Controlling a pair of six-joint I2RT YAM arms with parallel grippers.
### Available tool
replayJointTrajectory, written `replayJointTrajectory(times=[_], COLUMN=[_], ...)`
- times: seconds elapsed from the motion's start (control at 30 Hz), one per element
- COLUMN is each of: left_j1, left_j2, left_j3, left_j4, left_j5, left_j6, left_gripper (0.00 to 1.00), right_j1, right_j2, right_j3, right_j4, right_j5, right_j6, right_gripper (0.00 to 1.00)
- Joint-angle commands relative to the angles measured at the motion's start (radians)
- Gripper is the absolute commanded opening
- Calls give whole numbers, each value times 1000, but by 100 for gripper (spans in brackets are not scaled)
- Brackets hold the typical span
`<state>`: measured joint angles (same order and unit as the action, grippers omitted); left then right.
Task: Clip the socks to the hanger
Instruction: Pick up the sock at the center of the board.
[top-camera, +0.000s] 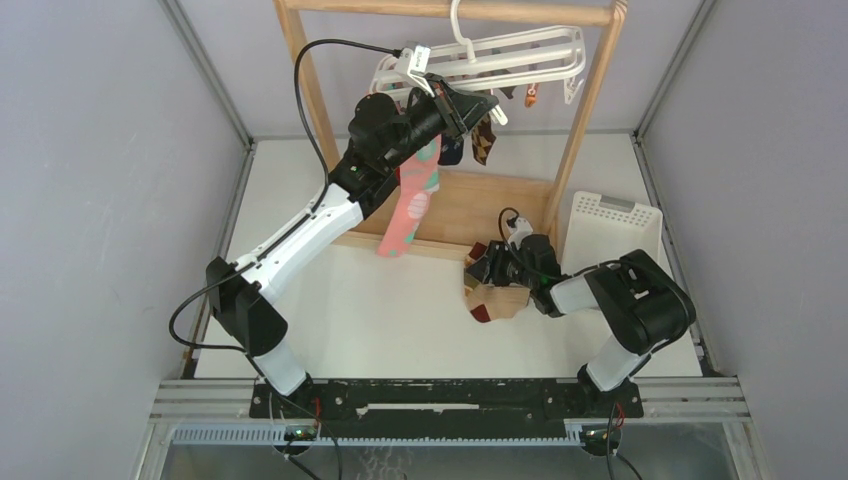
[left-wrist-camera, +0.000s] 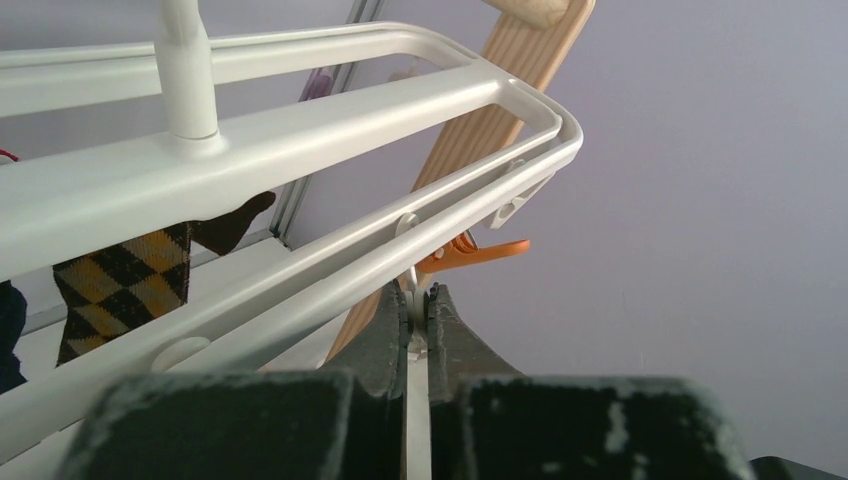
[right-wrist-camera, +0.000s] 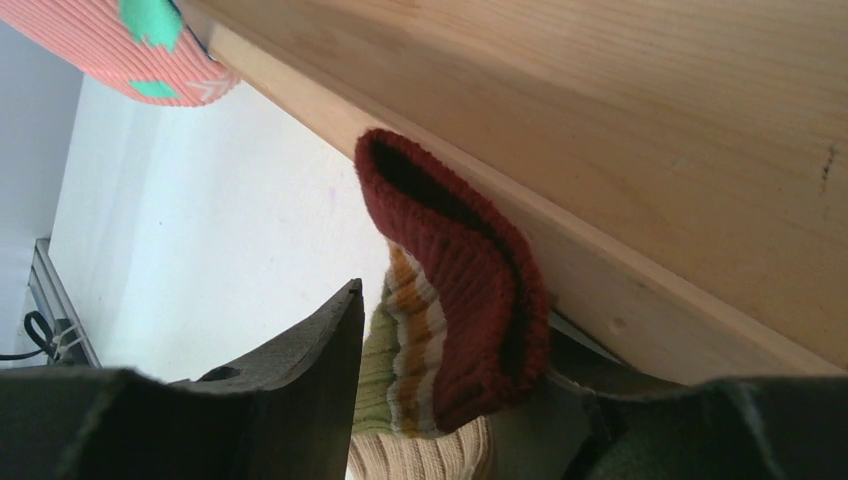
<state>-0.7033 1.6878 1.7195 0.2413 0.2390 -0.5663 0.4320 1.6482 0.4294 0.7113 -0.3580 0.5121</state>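
Bright, even, diffuse light. Soft faint shadows on white flat tabletop (top-camera: 400, 330). Top view sharp. 2 wrist views softer: white plastic hanger frame (left-wrist-camera: 300, 150) nearly washed out, nearest dark edges blurred.

Plain grey-lilac panels wall in the space: a left wall (top-camera: 100, 200), a right wall (top-camera: 770, 150) and a back wall (top-camera: 250, 50), joined by slim metal corner posts. The table (top-camera: 380, 320) is matte white and evenly lit (shadows fall soft). A tall wooden rack (top-camera: 592, 100) stands at the back on a flat wooden base (top-camera: 480, 205), and a white slatted basket (top-camera: 615, 235) lies just beside its right post.
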Motion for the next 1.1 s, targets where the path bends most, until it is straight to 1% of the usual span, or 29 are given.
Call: replayJointTrajectory(times=[0.0, 0.1, 0.13, 0.17, 0.23, 0.27, 0.4, 0.5, 0.63, 0.73, 0.8, 0.87, 0.97, 1.07], left_j1=[-39, -40, -39, -40, -40, -39, -39, -39, -40, -40, -39, -39, -40, -39], left_j2=[-27, -28, -29, -30, -32, -33, -37, -38, -38, -37, -36, -38, -45, -47], left_j3=[18, 18, 19, 20, 19, 19, 19, 20, 20, 20, 20, 19, 17, 15], left_j4=[-48, -48, -49, -50, -51, -52, -54, -56, -56, -52, -43, -38, -28, -11], left_j5=[91, 92, 92, 92, 92, 92, 87, 85, 91, 107, 120, 136, 171, 214], left_j6=[15, 15, 15, 17, 18, 19, 25, 29, 29, 22, 13, 5, 0, -1], left_gripper=[0, 0, 0, 0, 0, 0, 0, 0, 0, 0, 0, 0, 0, 0], right_j1=[-4, -4, -4, -4, -4, -3, 5, 45, 138, 143, 129, 100, 10, -108], right_j2=[-11, -28, -28, -27, -22, -23, -63, -156, -372, -550, -635, -696, -749, -751], right_j3=[29, 35, 44, 49, 52, 52, 52, 52, 78, 122, 160, 207, 281, 347], right_j4=[105, 92, 75, 61, 55, 50, -5, -101, -320, -467, -543, -617, -676, -677], right_j5=[-16, -6, -4, -3, 0, 3, -8, 24, 169, 186, 182, 148, 21, -227], right_j6=[9, -7, -14, -22, -24, -24, -48, -96, -216, -254, -274, -299, -323, -332], right_gripper=[53, 49, 43, 34, 10, 1, 0, 0, 0, 0, 0, 0, 0, 0])
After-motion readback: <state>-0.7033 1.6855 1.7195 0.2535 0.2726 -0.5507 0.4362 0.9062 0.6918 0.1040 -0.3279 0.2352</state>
